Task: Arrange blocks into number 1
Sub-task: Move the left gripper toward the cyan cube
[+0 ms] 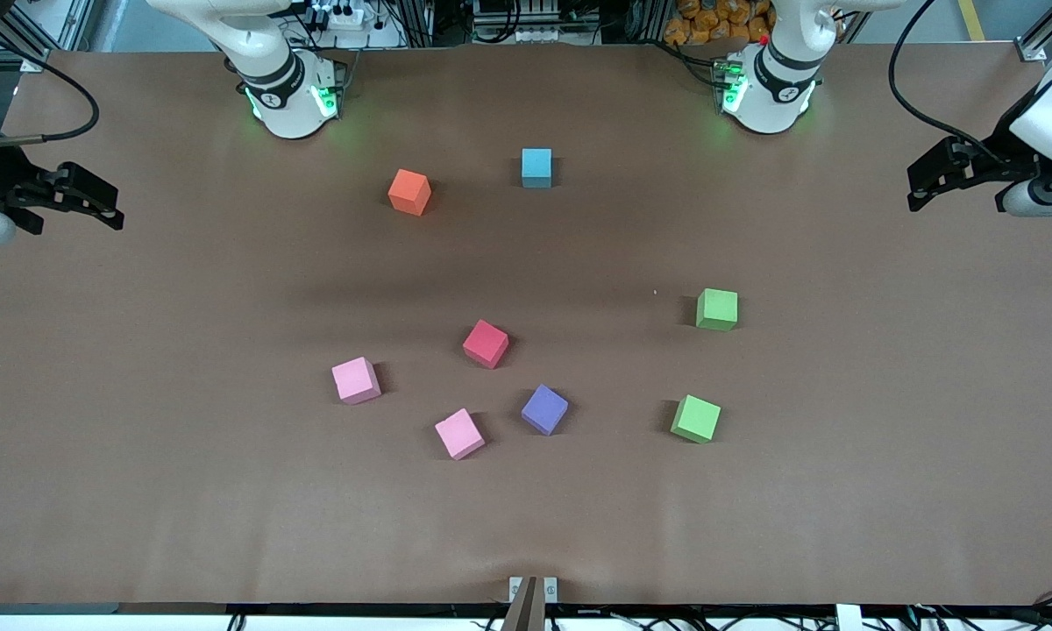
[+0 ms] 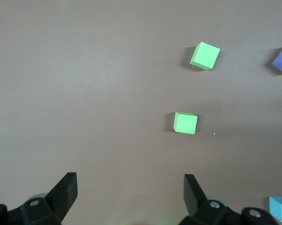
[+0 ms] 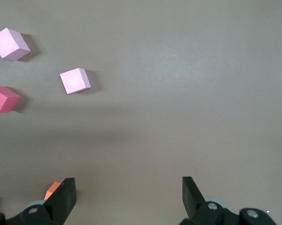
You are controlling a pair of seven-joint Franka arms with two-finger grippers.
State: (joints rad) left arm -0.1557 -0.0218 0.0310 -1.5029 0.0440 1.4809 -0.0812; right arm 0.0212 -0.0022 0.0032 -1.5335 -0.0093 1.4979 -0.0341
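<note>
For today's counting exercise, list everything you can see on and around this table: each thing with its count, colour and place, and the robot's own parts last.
light blue cube: one, farthest from the front camera, beside the orange cube.
orange cube: one, toward the right arm's end.
green cubes: two, toward the left arm's end.
red cube: one, mid-table.
purple cube: one, nearer the camera than the red cube.
pink cubes: two, toward the right arm's end.
table: one, brown.
left gripper: open, waiting at its table end.
right gripper: open, waiting likewise.
</note>
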